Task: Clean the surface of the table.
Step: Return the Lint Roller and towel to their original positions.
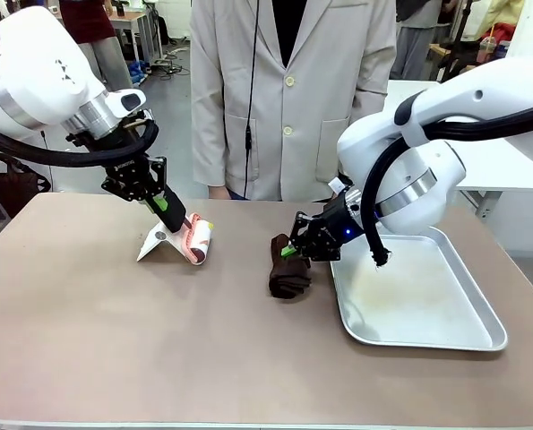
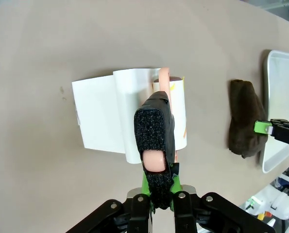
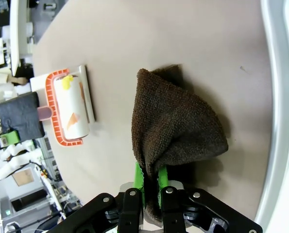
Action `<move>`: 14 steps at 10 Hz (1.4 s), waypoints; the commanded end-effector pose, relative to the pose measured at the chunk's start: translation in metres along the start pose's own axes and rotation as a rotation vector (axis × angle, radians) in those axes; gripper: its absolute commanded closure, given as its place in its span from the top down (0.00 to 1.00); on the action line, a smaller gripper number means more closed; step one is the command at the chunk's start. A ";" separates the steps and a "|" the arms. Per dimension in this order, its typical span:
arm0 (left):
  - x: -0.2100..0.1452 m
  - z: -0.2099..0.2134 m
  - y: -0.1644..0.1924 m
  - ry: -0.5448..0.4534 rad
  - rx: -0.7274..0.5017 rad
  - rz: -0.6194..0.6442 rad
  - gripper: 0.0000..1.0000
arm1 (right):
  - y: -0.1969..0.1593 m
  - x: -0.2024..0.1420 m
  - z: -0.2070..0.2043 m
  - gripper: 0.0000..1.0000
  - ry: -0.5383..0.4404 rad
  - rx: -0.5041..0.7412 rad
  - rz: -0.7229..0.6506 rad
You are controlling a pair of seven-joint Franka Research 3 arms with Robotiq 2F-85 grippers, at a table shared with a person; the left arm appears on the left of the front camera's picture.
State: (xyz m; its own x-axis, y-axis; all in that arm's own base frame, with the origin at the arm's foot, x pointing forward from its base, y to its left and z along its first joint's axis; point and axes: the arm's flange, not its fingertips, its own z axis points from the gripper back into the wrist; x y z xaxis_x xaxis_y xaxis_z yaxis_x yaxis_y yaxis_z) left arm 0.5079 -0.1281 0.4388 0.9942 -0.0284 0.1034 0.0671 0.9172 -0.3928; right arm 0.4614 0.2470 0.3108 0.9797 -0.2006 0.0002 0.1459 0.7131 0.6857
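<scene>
The brownish table [image 1: 114, 340] carries a lint roller [image 1: 197, 240] with a pink frame, lying beside a white sheet [image 1: 157, 242]. My left gripper [image 1: 169, 213] is shut on the roller's black padded handle [image 2: 155, 141], and the roller's drum [image 2: 177, 109] rests on the table [image 2: 86, 39]. My right gripper [image 1: 295, 249] is shut on a dark brown cloth [image 1: 288, 273], which hangs down onto the table. In the right wrist view the green fingers [image 3: 139, 177] pinch a fold of the cloth [image 3: 178, 121], with the roller [image 3: 69, 109] farther off.
A silver metal tray [image 1: 418, 305] sits at the right of the table, close to the cloth; its rim [image 3: 280, 97] runs beside my right gripper. A person in a pale coat [image 1: 288, 98] stands at the far edge.
</scene>
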 end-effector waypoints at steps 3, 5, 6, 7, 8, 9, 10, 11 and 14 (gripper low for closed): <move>0.000 -0.005 0.000 -0.019 0.043 0.012 0.16 | 0.004 0.003 -0.002 0.13 0.007 -0.001 -0.020; -0.001 -0.005 0.001 -0.026 0.042 0.009 0.43 | 0.004 0.002 -0.003 0.39 0.012 0.004 -0.022; -0.002 -0.003 0.001 -0.031 0.044 0.006 0.74 | 0.004 0.002 -0.003 0.70 0.016 0.004 -0.019; -0.003 0.000 0.001 -0.039 0.047 0.006 1.00 | 0.004 0.002 -0.003 0.96 0.019 0.006 -0.017; -0.004 0.002 0.001 -0.046 0.045 0.007 1.00 | 0.004 0.002 -0.003 1.00 0.020 0.008 -0.014; -0.005 0.005 0.002 -0.056 0.046 0.012 1.00 | 0.004 0.002 -0.002 1.00 0.021 0.011 -0.013; -0.007 0.010 0.006 -0.067 0.046 0.020 1.00 | 0.004 0.002 -0.001 1.00 0.022 0.015 -0.012; -0.010 0.016 0.011 -0.081 0.049 0.031 1.00 | 0.005 0.002 0.002 1.00 0.020 0.012 -0.008; -0.033 0.048 0.020 -0.138 0.045 0.030 1.00 | 0.018 -0.004 0.027 1.00 0.012 -0.049 0.033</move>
State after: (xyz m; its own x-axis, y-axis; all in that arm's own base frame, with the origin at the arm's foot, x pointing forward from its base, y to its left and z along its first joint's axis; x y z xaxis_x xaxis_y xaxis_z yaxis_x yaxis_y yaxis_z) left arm 0.4911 -0.0955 0.4645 0.9812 0.0367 0.1896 0.0385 0.9249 -0.3783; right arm 0.4609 0.2470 0.3241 0.9852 -0.1698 0.0221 0.1104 0.7286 0.6760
